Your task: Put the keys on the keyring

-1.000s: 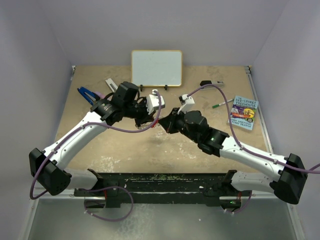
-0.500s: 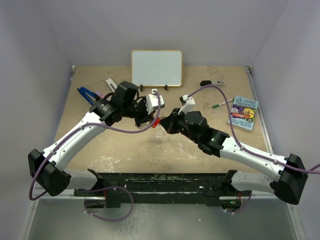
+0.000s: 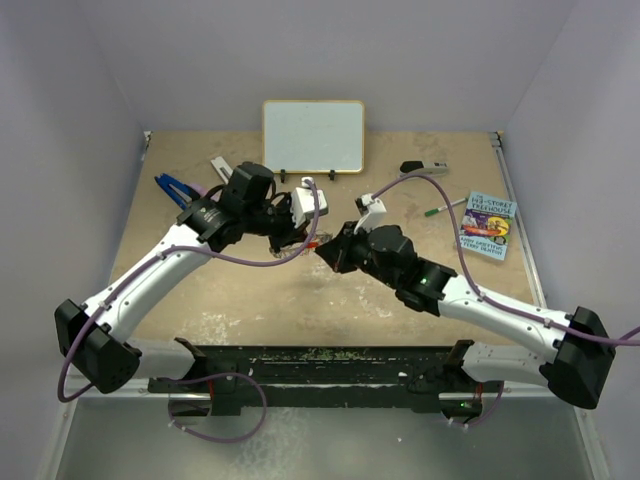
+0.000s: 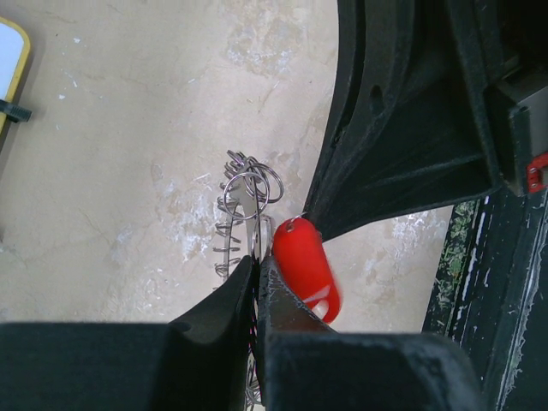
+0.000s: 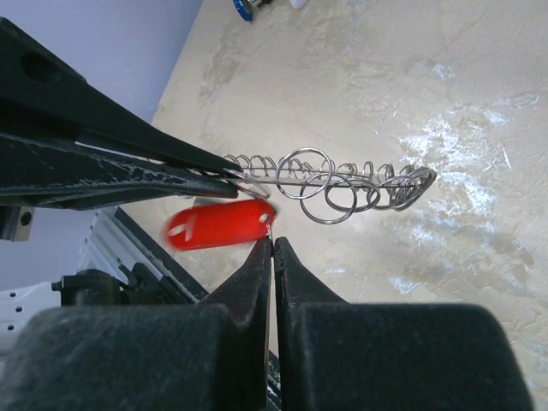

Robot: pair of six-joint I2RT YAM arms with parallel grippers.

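My left gripper [image 3: 298, 237] is shut on the keyring [image 4: 248, 199], which shows edge-on in the left wrist view [image 4: 257, 261] with several small wire rings round its rim. In the right wrist view the keyring [image 5: 330, 184] sticks out of the left fingers [image 5: 111, 167]. My right gripper [image 3: 323, 250] is shut [image 5: 272, 242] on a thin metal loop at the hole of the red key [image 5: 218, 225]. The key's red head [image 4: 306, 267] hangs blurred beside the keyring, just touching or nearly touching it. Its blade is hidden. It shows as a red spot in the top view [image 3: 313, 243].
A whiteboard [image 3: 313, 135] stands at the back. A book [image 3: 487, 225] and a green-tipped pen [image 3: 440, 209] lie at the right, a black object [image 3: 415, 166] behind them. Blue-handled pliers [image 3: 172, 187] lie at the back left. The black rail [image 3: 320, 365] runs along the near edge.
My right gripper has moved a little left toward the left gripper, bringing the red key up to the keyring. The left arm has hardly moved.
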